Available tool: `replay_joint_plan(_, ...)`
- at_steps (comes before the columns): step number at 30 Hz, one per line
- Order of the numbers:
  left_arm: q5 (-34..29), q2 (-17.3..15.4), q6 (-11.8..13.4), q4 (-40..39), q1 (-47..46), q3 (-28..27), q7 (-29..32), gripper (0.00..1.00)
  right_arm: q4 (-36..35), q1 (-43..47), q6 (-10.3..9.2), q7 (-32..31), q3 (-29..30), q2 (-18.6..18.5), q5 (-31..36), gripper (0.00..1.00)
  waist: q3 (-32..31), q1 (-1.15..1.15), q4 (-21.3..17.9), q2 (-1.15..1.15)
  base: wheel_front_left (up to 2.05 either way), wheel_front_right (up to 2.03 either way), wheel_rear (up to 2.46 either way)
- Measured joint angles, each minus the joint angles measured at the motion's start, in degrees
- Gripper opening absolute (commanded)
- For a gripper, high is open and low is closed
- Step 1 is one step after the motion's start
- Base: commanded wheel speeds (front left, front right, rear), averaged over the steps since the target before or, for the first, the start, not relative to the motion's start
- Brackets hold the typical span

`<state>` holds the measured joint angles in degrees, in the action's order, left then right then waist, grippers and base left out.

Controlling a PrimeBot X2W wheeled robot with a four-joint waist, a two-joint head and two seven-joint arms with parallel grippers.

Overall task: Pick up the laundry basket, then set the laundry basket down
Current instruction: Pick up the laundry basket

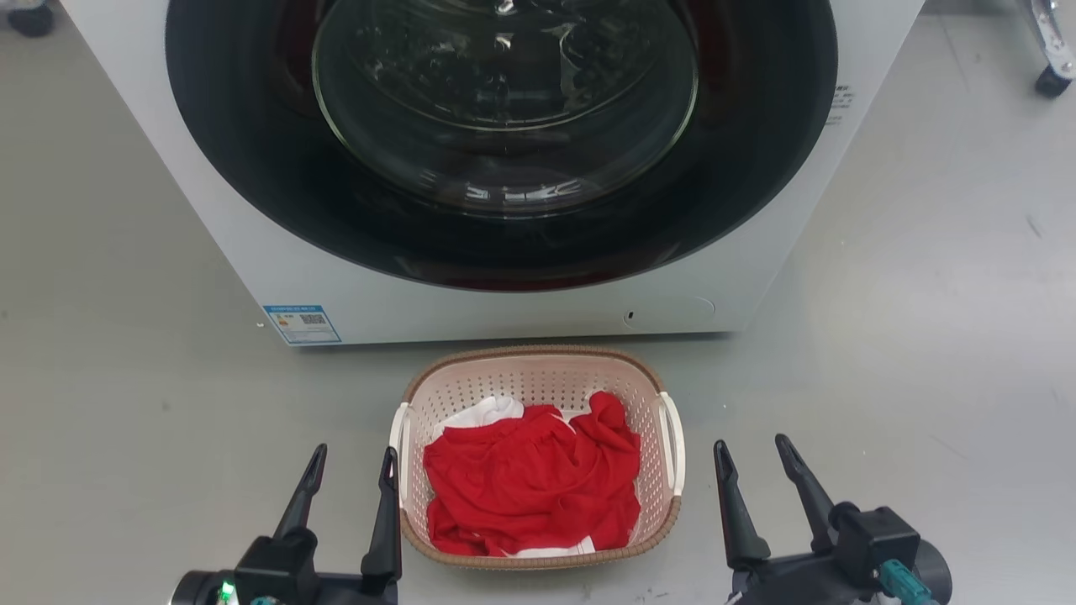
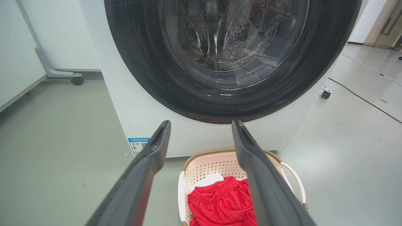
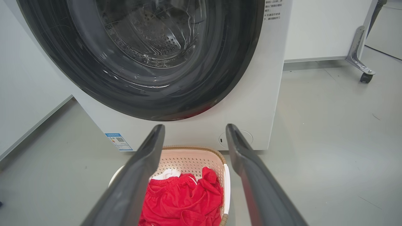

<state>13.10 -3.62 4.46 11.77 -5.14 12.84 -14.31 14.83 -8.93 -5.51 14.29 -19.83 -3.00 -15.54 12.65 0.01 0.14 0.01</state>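
The laundry basket [image 1: 538, 376] stands on the grey floor just in front of the washer, pale pink-beige with a brown rim and white side handles, holding red and white clothes [image 1: 531, 486]. My left gripper [image 1: 354, 458] is open just left of the basket's left handle, its inner finger close beside it. My right gripper [image 1: 753, 451] is open a little right of the right handle. The basket [image 2: 205, 164] lies low between the left gripper [image 2: 201, 125] fingers in the left wrist view. In the right wrist view, the basket [image 3: 194, 157] sits under my right gripper [image 3: 194, 128].
A white washer [image 1: 504, 302] with a large dark round glass door [image 1: 504, 126] rises right behind the basket. Wheeled frame legs [image 1: 1051, 80] stand at the far right, and another castor [image 2: 77, 80] at the left. Open grey floor [image 1: 126, 403] spreads to both sides.
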Motion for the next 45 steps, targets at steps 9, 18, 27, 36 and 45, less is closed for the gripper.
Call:
replay_joint_plan(9, -0.2, 0.2, -0.4, 2.8, -7.3, -0.8, 0.0, 1.00, 2.4, -7.7, -0.01, 0.0, -0.1, 0.0, -0.2, 1.00, 7.3, 0.00, -0.4, 0.00, 0.00, 0.00, 0.00)
replay_joint_plan(18, -0.2, 0.3, -0.4, 5.3, -13.8, -1.8, -0.2, 1.00, 4.6, -13.6, -0.07, 0.0, -0.2, -0.1, -1.5, 1.00, 14.9, 0.01, -1.2, 0.00, 0.00, 0.00, 0.00)
replay_joint_plan(27, -0.1, 0.5, -0.5, 9.5, -20.3, -2.9, -0.2, 1.00, 7.4, -20.7, -0.36, 0.3, 0.4, -0.2, -1.9, 1.00, 22.5, 0.01, -1.8, 0.00, 0.00, 0.00, 0.00)
replay_joint_plan(36, 0.8, 0.6, -0.5, 16.5, -23.4, -4.3, -0.2, 1.00, 12.4, -24.6, -0.54, 0.4, 0.3, -0.2, -2.7, 1.00, 28.1, 0.00, -2.0, 0.01, 0.00, 0.00, 0.00)
replay_joint_plan(45, 1.0, 0.6, -0.9, 21.9, -27.0, -4.8, -0.2, 1.00, 17.1, -27.4, -0.62, 0.4, -0.5, -0.3, -4.4, 1.00, 31.4, 0.00, -2.0, 0.00, 0.00, 0.00, 0.00)
